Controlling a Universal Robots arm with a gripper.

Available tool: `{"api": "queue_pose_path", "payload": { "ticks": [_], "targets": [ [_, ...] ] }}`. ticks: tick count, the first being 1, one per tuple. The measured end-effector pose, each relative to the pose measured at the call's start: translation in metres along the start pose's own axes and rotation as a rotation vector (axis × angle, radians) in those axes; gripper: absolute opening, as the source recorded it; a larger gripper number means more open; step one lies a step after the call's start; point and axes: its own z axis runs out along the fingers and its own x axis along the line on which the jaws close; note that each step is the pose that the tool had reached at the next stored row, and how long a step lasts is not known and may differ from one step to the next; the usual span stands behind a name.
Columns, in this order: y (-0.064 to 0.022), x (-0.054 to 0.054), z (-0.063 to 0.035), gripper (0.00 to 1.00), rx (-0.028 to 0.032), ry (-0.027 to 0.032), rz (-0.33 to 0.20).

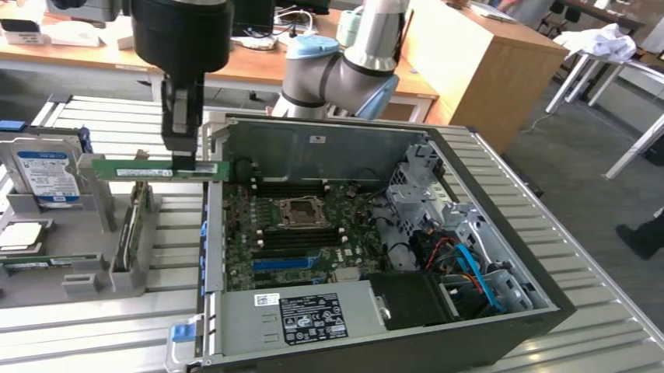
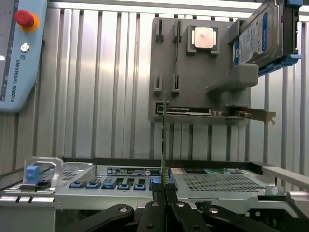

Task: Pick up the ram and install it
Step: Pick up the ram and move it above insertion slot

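The ram [image 1: 158,169] is a long thin green stick held level in the air, with my gripper [image 1: 183,159] shut on its middle. It hangs above the gap between the grey parts holder [image 1: 89,256] and the open computer case [image 1: 498,233], at the case's edge on the exterior view's left. In the wrist view the ram [image 2: 164,140] appears edge-on, rising straight from my shut fingertips [image 2: 164,191]. The motherboard [image 1: 301,233] lies inside the case, with dark memory slots [image 1: 301,241] and a blue slot [image 1: 282,263] near the processor socket.
A hard drive [image 1: 47,179] with a blue-white label stands in the grey holder, and a processor chip [image 2: 203,37] rests on the holder too. The power supply [image 1: 301,315] fills the case's front. A teach pendant with a red stop button [image 2: 24,19] lies on the slatted table.
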Motion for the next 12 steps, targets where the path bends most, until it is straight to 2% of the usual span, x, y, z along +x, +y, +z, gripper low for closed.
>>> {"api": "queue_pose_path", "payload": {
  "ticks": [12],
  "targets": [
    [-0.0494,0.001,-0.0023,0.12,-0.0009,0.0,0.0]
  ]
}}
